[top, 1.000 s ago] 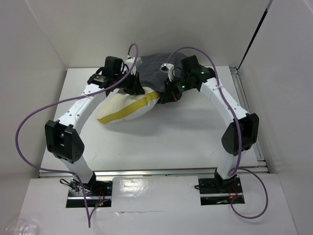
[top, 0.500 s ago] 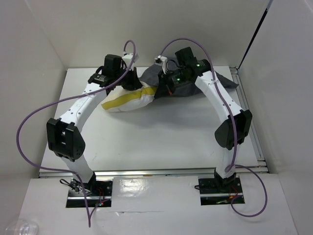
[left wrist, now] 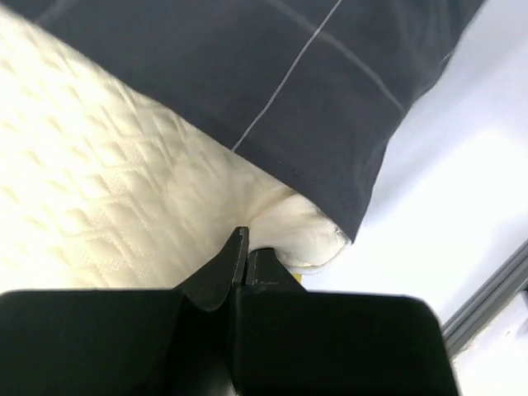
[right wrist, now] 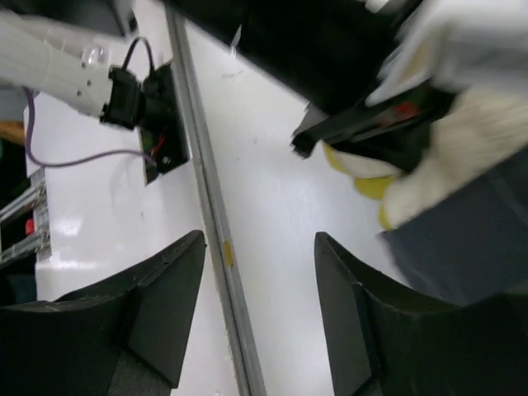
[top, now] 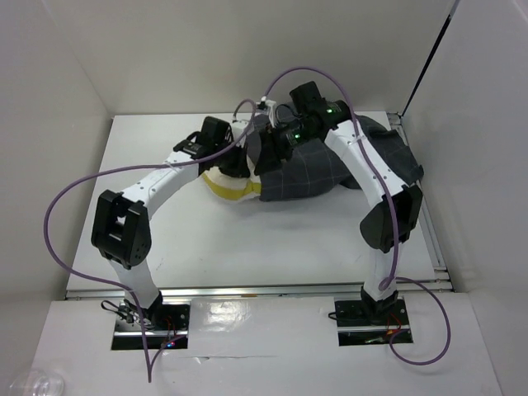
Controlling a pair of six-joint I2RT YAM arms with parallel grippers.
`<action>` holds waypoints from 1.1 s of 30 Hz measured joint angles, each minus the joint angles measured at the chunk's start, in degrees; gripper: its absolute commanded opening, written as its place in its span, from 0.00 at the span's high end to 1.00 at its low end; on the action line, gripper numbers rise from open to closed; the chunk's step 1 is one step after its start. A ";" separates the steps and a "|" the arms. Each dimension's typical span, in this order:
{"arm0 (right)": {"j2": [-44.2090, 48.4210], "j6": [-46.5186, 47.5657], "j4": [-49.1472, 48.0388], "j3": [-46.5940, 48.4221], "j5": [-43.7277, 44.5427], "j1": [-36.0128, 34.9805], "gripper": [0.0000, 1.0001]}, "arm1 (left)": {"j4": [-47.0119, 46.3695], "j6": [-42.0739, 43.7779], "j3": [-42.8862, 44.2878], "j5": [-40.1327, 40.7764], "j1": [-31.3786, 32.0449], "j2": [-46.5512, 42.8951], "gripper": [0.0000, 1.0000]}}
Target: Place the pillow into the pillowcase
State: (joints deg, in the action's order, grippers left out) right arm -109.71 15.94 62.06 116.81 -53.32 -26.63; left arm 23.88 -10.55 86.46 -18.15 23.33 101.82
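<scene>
L arm (top: 157, 180) stretched to pillow (top: 224, 185); R arm (top: 367, 169) arched over pillowcase (top: 318, 175).

Cannot see most of the pillow (top: 224, 186) from above: buried in the pillowcase (top: 330, 169) save for a cream and yellow end. Cannot see the fingertips of the left gripper (left wrist: 245, 246) there either, tucked beneath the left arm (top: 157, 177). In the left wrist view, pillow and pillowcase cropped at the frame edges. In the right wrist view, left arm and pillow end blurred, pillowcase cut off at the lower right corner.
</scene>
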 measured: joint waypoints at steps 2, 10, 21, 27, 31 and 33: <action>0.04 -2.10 -1.14 1.95 0.35 1.46 0.36 | -0.13 0.98 -4.15 0.44 0.28 -0.35 1.00; 1.29 -11.23 -14.91 0.74 12.66 9.20 0.36 | -0.46 7.32 -19.82 1.79 0.26 -10.43 1.00; -17.88 -18.56 -19.58 14.56 10.75 8.28 0.36 | 7.80 19.04 -26.60 -0.24 0.48 -25.20 0.37; -21.18 -19.54 -20.92 14.03 10.82 3.56 0.36 | 8.66 19.26 -26.43 4.13 0.63 -28.57 0.31; -21.18 -19.54 -25.00 14.03 12.74 -2.91 0.35 | 6.51 18.86 -26.43 11.10 0.79 -33.73 0.26; -21.24 -19.56 -27.19 14.03 14.12 -5.86 0.35 | 4.96 18.01 -26.43 14.86 0.83 -36.61 0.24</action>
State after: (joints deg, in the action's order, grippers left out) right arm -130.96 -3.62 34.87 130.85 -39.20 -32.49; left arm 28.84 7.46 60.03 -3.29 24.16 65.21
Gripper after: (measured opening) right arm 0.646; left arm 0.743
